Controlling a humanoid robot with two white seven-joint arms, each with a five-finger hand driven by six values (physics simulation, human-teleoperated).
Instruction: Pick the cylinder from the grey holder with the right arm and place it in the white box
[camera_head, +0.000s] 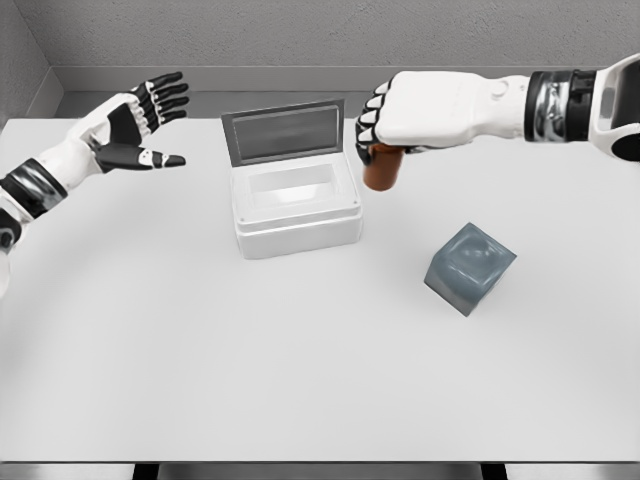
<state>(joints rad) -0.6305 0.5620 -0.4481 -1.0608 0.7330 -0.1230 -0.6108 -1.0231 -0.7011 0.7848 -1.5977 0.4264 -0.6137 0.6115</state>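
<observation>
- White tabletop fills most of the frame, with a grey textured wall across the top and a strip of dark floor along the bottom edge.
- Upper right of centre, the right hand is curled tight around the top of the brown cylinder, whose lower half hangs below the fingers, clear of the table.
- Just left of that hand sits the white box, lid propped open at the back, its hollow facing up; the cylinder hangs just beside the box's right rim, not yet over the opening.
- Lower right of centre, the grey holder stands empty and well apart from the hand.
- Upper left, the left hand hovers with fingers spread, holding nothing.
- Judging by this, the pick is done and the carry is under way; next the hand needs to shift left until the cylinder is above the hollow, then lower and release.
</observation>
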